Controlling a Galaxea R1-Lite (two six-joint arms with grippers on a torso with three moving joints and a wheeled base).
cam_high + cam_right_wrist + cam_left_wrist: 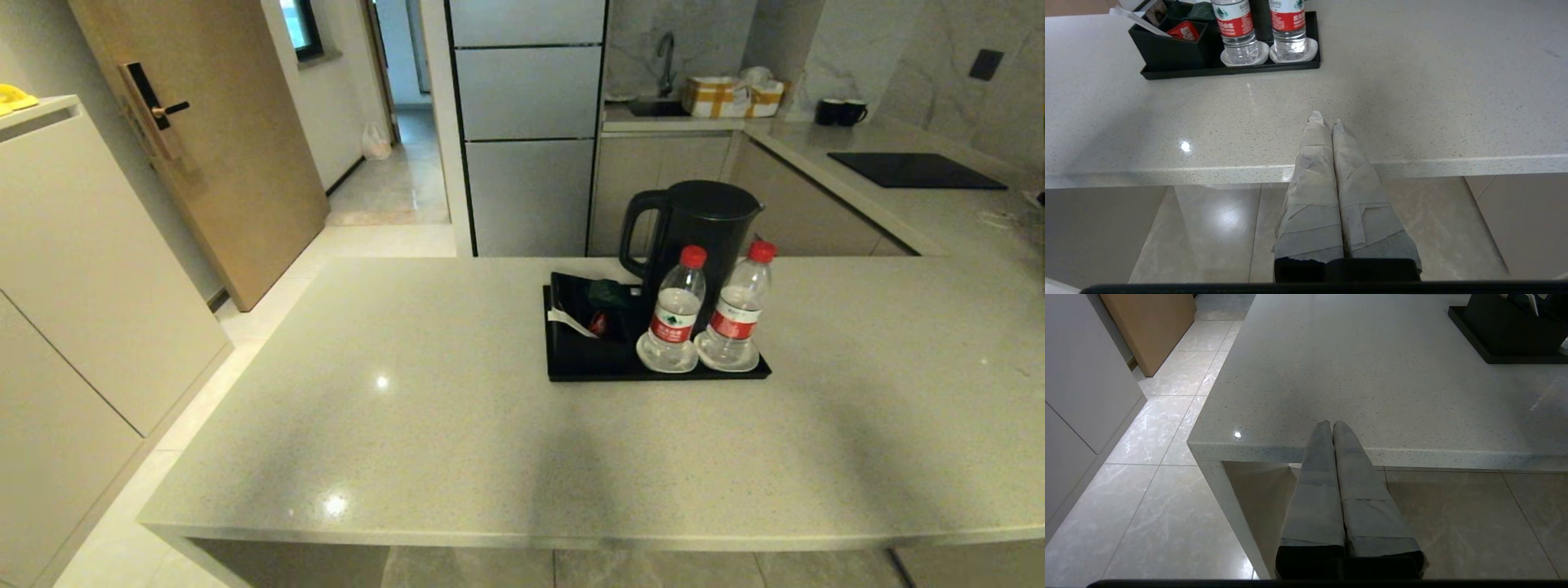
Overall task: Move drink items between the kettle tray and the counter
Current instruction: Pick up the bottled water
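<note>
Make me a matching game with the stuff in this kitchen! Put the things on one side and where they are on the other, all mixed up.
Things:
1. water bottles
2. kettle
3. two mugs
4. left hand

Places:
A. on the far worktop by the wall
B. at the near edge of the counter, shut
C. on white coasters at the front of the tray
D. at the back of the tray, behind the bottles

Pairs: 1-C, 2-D, 3-A, 4-B
</note>
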